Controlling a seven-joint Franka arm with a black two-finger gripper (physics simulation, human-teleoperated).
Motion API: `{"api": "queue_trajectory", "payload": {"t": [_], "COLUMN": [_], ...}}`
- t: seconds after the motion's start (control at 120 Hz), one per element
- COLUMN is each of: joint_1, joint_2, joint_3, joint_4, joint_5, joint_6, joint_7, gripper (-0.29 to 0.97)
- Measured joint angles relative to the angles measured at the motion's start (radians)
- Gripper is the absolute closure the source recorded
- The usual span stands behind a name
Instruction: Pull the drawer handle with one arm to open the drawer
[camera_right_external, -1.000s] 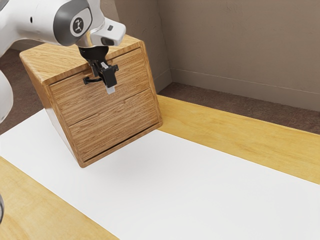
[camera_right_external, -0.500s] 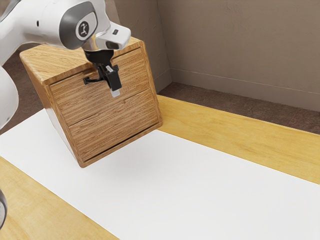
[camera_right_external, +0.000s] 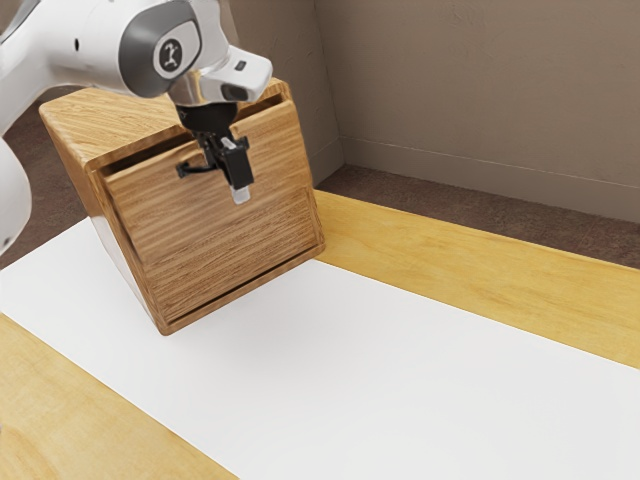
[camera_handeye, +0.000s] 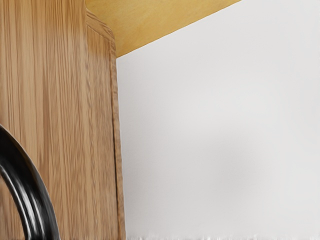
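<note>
A wooden cabinet (camera_right_external: 232, 252) with two drawers stands tilted at the back of the table, toward the exterior view's left. Its upper drawer (camera_right_external: 160, 205) sticks out a little from the cabinet front, and a dark gap shows along its top edge. My gripper (camera_right_external: 224, 166) reaches down in front of that drawer and is shut on the black drawer handle (camera_right_external: 190, 170). In the wrist view the handle (camera_handeye: 29, 202) appears as a black arc against the drawer front (camera_handeye: 60, 100). The lower drawer sits flush.
A white mat (camera_right_external: 350, 370) covers the middle of the wooden table (camera_right_external: 480, 270) in front of the cabinet. The same mat (camera_handeye: 215, 130) lies below my hand. A beige wall (camera_right_external: 480, 80) and dark floor lie beyond the table's far edge.
My gripper has moved toward the exterior view's right and slightly down with the handle in it. The upper drawer has slid out of the cabinet with it.
</note>
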Motion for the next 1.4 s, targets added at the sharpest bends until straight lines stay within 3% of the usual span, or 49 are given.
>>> {"api": "queue_trajectory", "payload": {"t": [0.842,1.4], "joint_1": [-0.102,-0.213], "joint_2": [-0.101,-0.145], "joint_3": [0.001,-0.001], "joint_4": [-0.119,-0.158], "joint_5": [-0.016,0.023], "joint_6": [-0.01,-0.032], "joint_7": [-0.092,-0.176], "gripper": [0.02,0.04]}}
